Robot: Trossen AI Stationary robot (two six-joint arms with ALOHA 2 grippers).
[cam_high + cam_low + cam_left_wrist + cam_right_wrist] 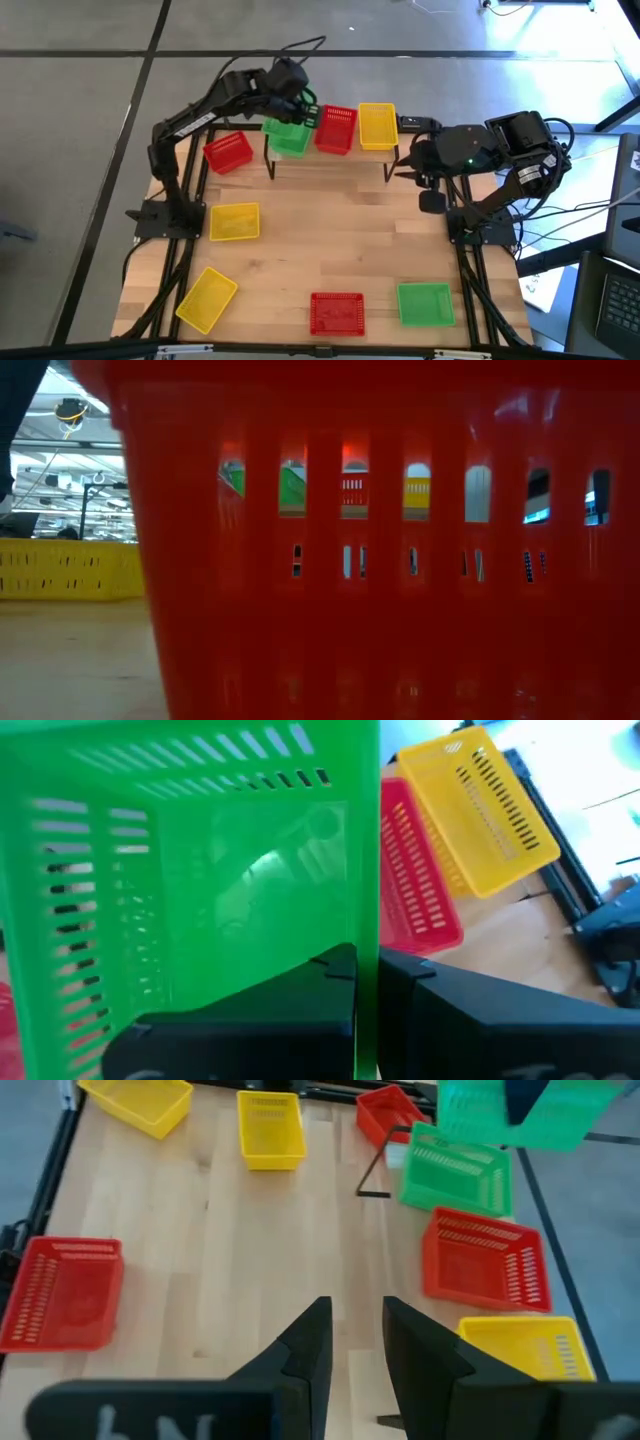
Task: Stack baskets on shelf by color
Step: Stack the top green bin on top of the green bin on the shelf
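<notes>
My left gripper is over the far left end of the shelf, shut on a green basket, which the right wrist view shows as a green shape in the air. Below it a second green basket rests bottom-down on the shelf. A red basket and a yellow basket stand beside it. My right gripper hovers open and holds nothing, off the shelf's right end. My left gripper pinches one side wall of the green basket at its rim. One finger is inside the basket and the other outside. The basket is lifted clear, tilted, above the green basket on the shelf.
Loose on the table lie a red basket left of the shelf, two yellow baskets on the left, and a red basket and a green basket near the front edge. The front red basket fills the low view.
</notes>
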